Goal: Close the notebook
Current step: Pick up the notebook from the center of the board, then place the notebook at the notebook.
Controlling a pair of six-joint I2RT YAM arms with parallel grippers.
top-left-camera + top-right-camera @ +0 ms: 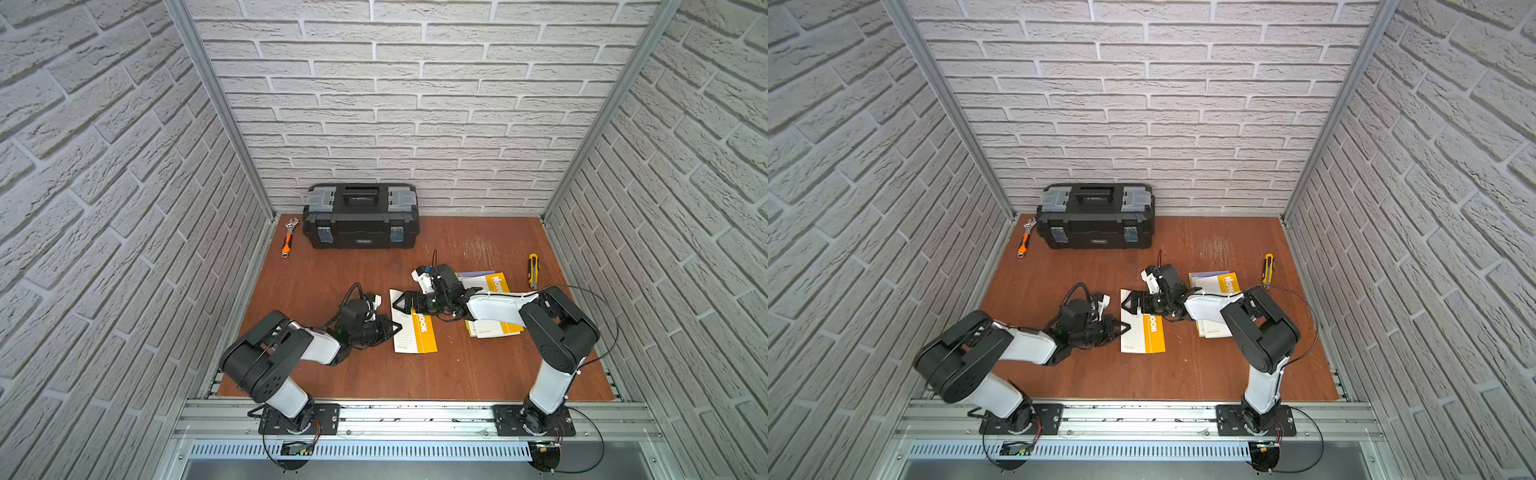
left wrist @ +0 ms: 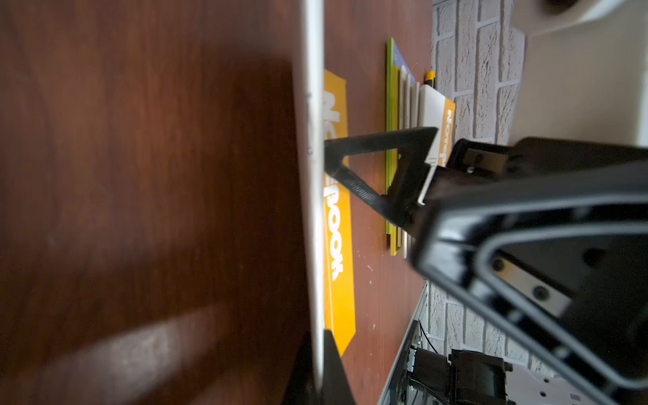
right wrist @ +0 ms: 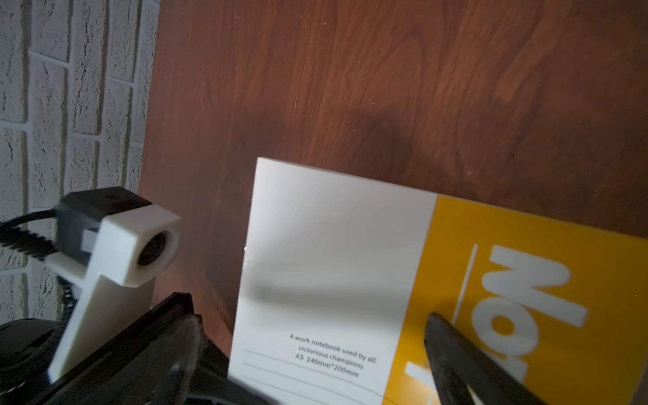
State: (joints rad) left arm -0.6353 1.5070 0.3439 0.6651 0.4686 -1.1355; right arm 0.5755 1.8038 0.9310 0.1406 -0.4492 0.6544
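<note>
On the wooden bench [image 1: 332, 374] between brick walls [image 1: 415, 104], the notebook [image 1: 424, 336] lies cover-up at centre, its edge pinched by the left claw [image 1: 397, 327], the right claw [image 1: 398, 304] spread over it. Closing is judged nearly done; release and flattening are called for next.

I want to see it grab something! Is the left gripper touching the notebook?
Touching. In the left wrist view, the white edge of the notebook runs straight into the shut left gripper and is pinched there, with no gap showing.
</note>
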